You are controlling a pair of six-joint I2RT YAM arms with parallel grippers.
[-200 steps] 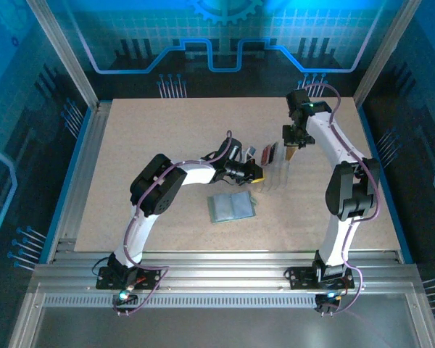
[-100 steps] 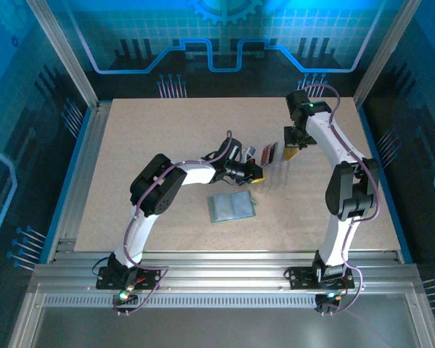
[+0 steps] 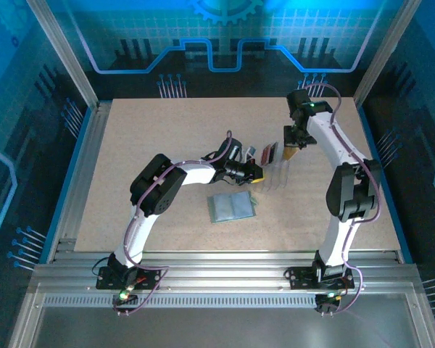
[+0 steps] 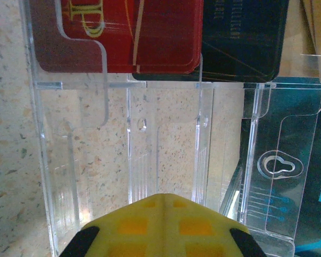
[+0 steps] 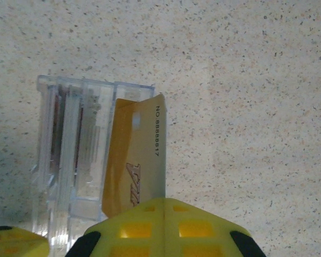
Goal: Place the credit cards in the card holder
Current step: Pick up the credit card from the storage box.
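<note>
Right pincer (image 5: 165, 208) newly clamped on gold card (image 5: 136, 155), beside clear rack (image 5: 69, 160)

- Worktop (image 3: 167, 145): matt pale beige board, finely speckled, faintly grainy.
- Card stand (image 4: 150, 160): clear hard plastic, glossy and smooth, with moulded ribs and an embossed keyhole mark.
- Red card (image 4: 150, 32): glossy plastic with gold lettering.
- Dark card (image 4: 241, 43): glossy near-black plastic with fine gold lines.
- Gold card (image 5: 139, 155): satin plastic with a black printed number.
- Card holder (image 3: 232, 206): grey-green, the lining pale with a sheen.
- Left gripper (image 4: 161, 201), right gripper (image 5: 165, 206): matt yellow faces with square-grid relief.
- Frame rails (image 3: 203, 264): grooved grey metal.
</note>
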